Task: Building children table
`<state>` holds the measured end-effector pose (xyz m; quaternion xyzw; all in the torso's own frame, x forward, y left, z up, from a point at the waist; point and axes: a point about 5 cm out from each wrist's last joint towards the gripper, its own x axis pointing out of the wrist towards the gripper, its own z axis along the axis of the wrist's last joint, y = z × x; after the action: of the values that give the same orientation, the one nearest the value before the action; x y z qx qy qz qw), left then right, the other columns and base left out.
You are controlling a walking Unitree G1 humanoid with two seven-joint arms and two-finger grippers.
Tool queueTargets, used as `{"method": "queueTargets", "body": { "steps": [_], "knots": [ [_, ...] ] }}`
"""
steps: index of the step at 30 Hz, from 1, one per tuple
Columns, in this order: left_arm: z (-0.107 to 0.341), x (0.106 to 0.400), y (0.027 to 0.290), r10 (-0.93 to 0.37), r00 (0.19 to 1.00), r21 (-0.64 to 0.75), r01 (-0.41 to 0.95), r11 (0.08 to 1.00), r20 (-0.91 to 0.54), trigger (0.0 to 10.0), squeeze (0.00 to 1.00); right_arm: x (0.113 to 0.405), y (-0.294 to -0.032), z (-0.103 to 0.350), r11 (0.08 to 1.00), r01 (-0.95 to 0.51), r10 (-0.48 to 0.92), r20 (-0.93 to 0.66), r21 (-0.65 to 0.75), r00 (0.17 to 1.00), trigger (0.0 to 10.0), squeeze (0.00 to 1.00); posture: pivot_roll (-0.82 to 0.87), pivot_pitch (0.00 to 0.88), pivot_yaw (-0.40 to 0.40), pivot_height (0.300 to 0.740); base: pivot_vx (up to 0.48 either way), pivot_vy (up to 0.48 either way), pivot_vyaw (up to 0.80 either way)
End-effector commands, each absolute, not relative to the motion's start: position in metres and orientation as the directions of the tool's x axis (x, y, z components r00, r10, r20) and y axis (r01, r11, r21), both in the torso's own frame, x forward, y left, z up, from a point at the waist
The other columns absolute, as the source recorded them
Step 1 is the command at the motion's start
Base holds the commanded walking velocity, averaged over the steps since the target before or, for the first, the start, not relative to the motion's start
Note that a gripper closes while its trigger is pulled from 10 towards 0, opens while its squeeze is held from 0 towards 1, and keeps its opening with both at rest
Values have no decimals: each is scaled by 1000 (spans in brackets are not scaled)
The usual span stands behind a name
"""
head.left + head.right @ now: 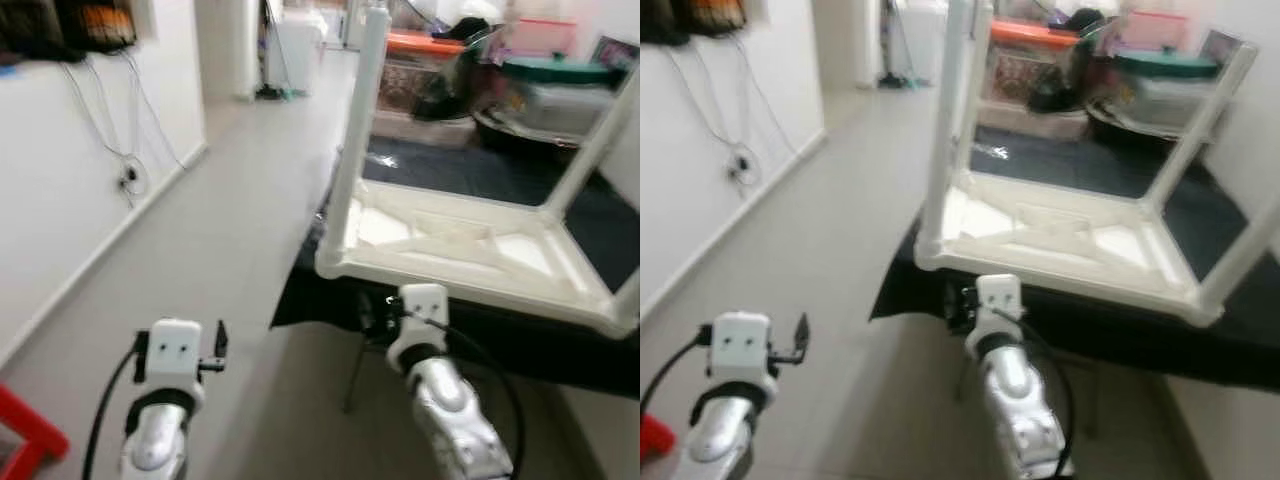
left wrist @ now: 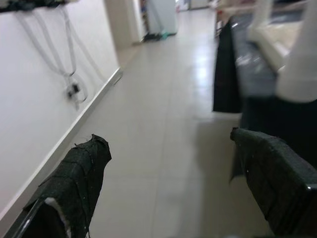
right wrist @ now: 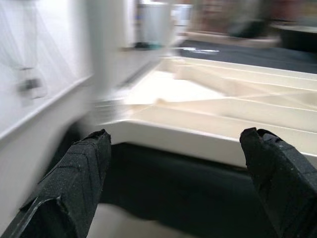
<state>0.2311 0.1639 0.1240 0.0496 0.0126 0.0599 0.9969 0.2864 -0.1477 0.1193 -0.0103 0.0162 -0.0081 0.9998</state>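
Blur: my right wrist view is smeared; table's far legs run out of view.
Children table (image 1: 470, 250): upside down on black-draped counter (image 1: 560, 345), legs up.
Right fingers (image 3: 173, 183): spread apart, empty, just before table's rim.
Left fingers (image 2: 173, 188): released, over floor (image 1: 230, 250), well left of table.

A tiled floor (image 1: 240, 240) is seen running back along a white wall (image 1: 60, 180), which is edged with a pale skirting board (image 1: 100, 255). Cables (image 1: 100, 110) are hung down the wall to a socket (image 1: 128, 178). A red object (image 1: 25, 440) is seen low on the floor by the wall; what it is cannot be told. A black cloth (image 1: 480, 170) is spread over a raised surface, its edge draped toward the floor. Behind it, a green-lidded bin (image 1: 555, 90) and an orange box (image 1: 425, 42) are set among blurred clutter.
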Motion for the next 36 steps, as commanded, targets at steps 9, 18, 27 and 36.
{"method": "queueTargets", "body": {
  "steps": [9,18,27,36],
  "knots": [
    [132,232,181,180,984,116,-179,977,2,10000,0,295,-174,125,989,144,-145,-14,-41,989,10000,0,146,0,-93,740,277,0,0],
    [142,237,194,216,975,139,-220,966,43,10000,0,303,-185,129,978,207,-207,-2,-32,978,10000,0,148,0,-95,740,280,0,0],
    [141,236,194,234,972,108,-236,966,30,10000,0,305,-183,128,979,204,-204,-3,-25,979,10000,0,151,0,-96,740,247,0,0],
    [135,236,184,202,979,90,-201,976,-2,10000,0,308,-179,126,988,154,-154,-22,-1,988,10000,0,148,0,-94,740,0,0,0]
  ]
}}
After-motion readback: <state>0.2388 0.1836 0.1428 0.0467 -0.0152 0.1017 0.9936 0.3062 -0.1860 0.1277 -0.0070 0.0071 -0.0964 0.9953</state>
